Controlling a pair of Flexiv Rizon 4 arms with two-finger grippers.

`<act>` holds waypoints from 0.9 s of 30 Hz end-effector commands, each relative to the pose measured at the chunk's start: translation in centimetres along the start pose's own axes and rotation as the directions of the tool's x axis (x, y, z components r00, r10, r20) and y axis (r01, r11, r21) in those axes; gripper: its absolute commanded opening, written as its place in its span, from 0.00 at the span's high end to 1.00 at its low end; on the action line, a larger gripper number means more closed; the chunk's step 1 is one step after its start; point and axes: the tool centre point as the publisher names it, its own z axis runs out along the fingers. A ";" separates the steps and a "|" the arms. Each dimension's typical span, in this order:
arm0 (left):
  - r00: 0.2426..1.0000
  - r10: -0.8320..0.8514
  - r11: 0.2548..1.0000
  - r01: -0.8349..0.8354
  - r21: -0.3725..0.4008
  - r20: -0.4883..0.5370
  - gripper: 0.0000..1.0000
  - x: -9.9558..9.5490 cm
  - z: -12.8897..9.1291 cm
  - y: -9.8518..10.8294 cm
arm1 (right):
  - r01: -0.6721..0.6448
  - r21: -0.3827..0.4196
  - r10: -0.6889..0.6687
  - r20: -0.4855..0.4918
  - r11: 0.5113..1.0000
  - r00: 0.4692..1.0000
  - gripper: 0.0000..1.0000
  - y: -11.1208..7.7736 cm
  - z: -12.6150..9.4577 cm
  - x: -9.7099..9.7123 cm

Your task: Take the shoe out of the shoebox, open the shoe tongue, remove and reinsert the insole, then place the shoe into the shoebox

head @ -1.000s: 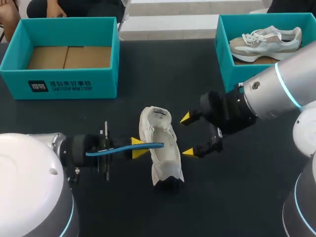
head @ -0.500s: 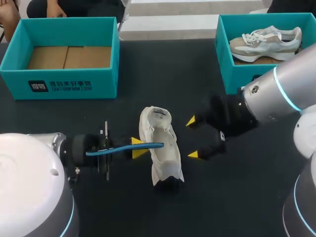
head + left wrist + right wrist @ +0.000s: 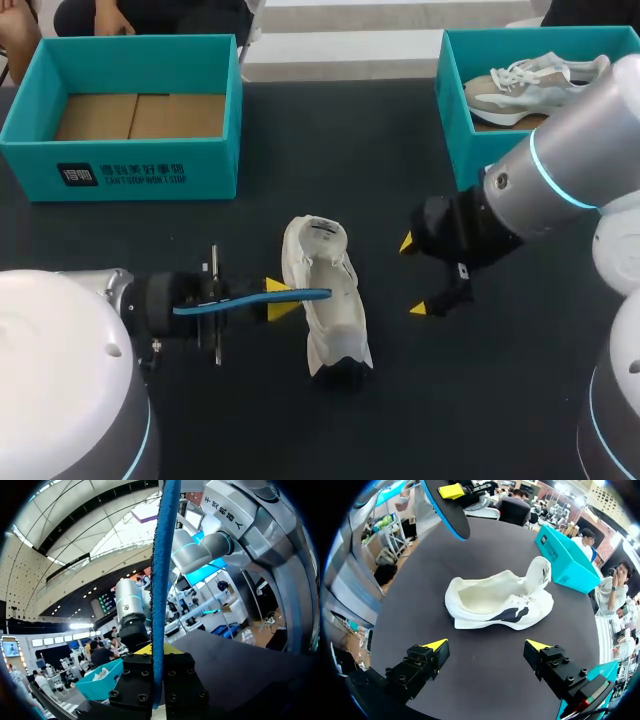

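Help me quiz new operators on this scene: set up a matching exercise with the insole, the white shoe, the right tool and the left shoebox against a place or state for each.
Things:
1. insole
2. white shoe
3. right tool
4. left shoebox

Places or states:
A. open, holding nothing
B. lying on the black table
C. clamped in the left tool
D. only bare cardboard inside

Pairs: 1-C, 2-B, 3-A, 4-D
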 end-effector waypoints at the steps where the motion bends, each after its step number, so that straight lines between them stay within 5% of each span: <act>1: 1.000 0.001 1.000 -0.001 -0.003 0.003 1.00 0.2 0.1 -0.1 | 0.003 -0.049 -0.003 -0.015 0.999 1.000 0.00 -0.5 2.8 -1.3; 13: 1.000 0.001 1.000 -0.001 -0.003 0.003 1.00 0.2 0.1 -0.1 | 0.003 -0.112 0.000 0.028 0.994 1.000 0.00 1.5 6.7 -1.3; 27: 0.999 0.033 0.999 -0.033 -0.006 -0.016 1.00 -0.2 0.7 -0.5 | -0.006 -0.111 0.008 0.017 0.994 1.000 0.00 1.5 6.9 -1.1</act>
